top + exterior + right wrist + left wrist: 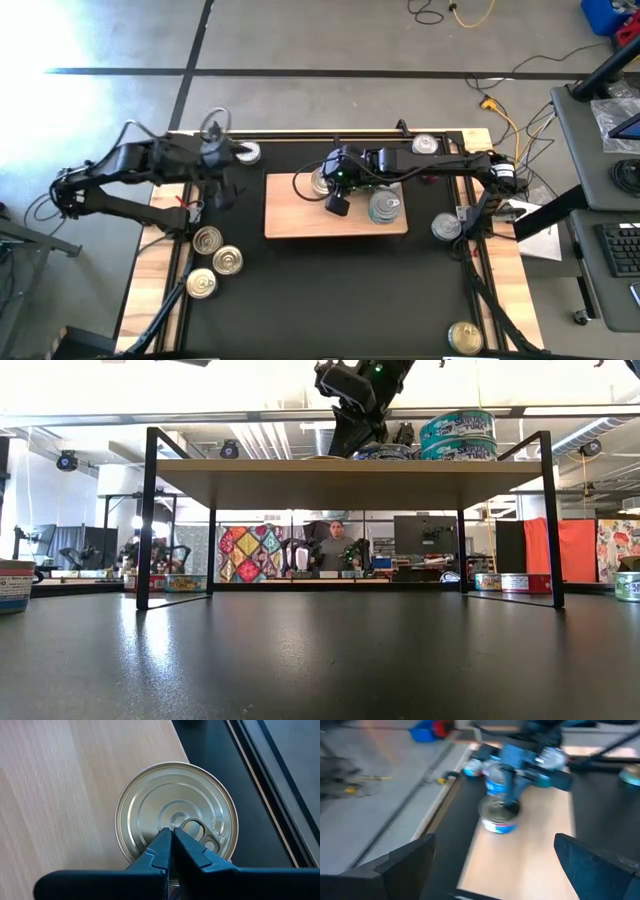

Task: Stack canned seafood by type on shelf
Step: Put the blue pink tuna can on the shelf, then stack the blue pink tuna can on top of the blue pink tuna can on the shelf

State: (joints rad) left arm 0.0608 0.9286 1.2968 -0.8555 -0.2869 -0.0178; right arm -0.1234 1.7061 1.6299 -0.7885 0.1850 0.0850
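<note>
The shelf (300, 215) is a pale wood board on black legs in the middle of the black mat. A silver tin (175, 815) with a pull-tab lid stands at its far edge. Two blue-labelled tins (457, 435) stand stacked farther right (385, 207). My right gripper (171, 834) is shut and hangs over the single tin's lid. My left gripper (494, 842) is open and holds nothing. It hovers off the shelf's left end and faces the tin (499, 815). My right gripper points its shut fingertips (162, 840) slanting down at the middle of the lid (172, 820), beside the pull tab (197, 831). I cannot tell whether they touch the lid. The tin stands upright on the shelf.
Three loose tins (215, 260) lie on the mat near the left. One (246, 152) sits at the far left, one (425, 144) at the far edge, one (447, 226) right of the shelf, and one (465, 337) near the right front.
</note>
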